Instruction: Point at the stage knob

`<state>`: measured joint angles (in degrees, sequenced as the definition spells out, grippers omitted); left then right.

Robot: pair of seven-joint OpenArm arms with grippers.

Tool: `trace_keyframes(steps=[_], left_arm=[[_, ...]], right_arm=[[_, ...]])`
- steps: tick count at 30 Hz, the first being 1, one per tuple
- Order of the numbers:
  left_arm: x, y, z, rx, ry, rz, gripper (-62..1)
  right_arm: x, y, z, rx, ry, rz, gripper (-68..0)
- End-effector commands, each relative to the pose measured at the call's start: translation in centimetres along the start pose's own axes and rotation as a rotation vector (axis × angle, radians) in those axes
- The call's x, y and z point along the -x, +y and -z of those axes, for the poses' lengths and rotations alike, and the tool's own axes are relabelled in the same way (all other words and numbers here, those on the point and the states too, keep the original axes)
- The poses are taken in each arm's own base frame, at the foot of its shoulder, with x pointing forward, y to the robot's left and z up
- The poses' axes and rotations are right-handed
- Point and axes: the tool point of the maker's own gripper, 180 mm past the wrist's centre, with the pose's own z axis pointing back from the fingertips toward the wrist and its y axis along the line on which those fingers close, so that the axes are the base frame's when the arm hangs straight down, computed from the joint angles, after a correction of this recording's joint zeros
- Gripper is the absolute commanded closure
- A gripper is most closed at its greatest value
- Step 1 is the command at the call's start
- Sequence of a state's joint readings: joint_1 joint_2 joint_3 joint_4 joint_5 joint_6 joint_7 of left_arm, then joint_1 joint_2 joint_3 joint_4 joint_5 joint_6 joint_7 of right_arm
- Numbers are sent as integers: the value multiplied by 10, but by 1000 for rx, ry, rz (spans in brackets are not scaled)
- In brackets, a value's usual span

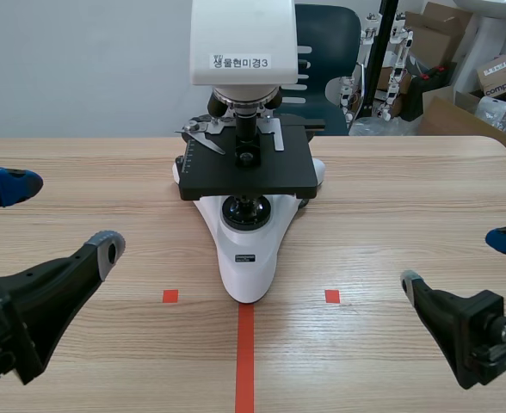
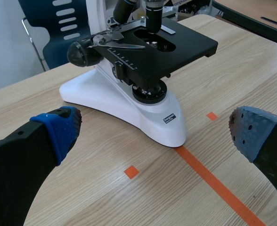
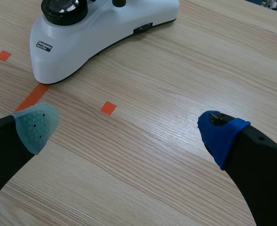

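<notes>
Table: light wood-grain top, marked with orange-red tape lines and squares toward the near side. Chair: dark teal, slotted back, stood just behind the table's far edge. Black upright post: carried white fittings, stood beside the chair. Cardboard boxes: brown, several, piled beyond the table's far right corner. Wall: plain, pale, behind the table

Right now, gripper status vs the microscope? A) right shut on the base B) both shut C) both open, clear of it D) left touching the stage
C: the left gripper and right gripper both stand open, short of the microscope, touching nothing.
</notes>
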<state>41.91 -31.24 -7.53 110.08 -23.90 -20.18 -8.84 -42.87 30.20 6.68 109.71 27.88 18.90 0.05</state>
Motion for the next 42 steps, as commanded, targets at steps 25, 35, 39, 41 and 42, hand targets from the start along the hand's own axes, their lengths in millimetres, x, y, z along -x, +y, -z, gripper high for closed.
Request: trace_keyframes(steps=[25,35,39,41,42], left_arm=[[-5,-2,1,0,-28,-18,-623],[-5,-2,1,0,-28,-18,-623],[-5,-2,1,0,-27,-18,-623],[-5,-2,1,0,-27,-18,-623],[-5,-2,1,0,-27,-18,-623]], right_arm=[[-31,-2,-2,-13,-140,-38,-679],[-20,-44,12,57,-126,-76,-679],[-18,-75,17,119,-175,-71,-679],[-21,-90,19,145,-212,-68,-679],[-23,-95,21,145,-227,-64,-679]])
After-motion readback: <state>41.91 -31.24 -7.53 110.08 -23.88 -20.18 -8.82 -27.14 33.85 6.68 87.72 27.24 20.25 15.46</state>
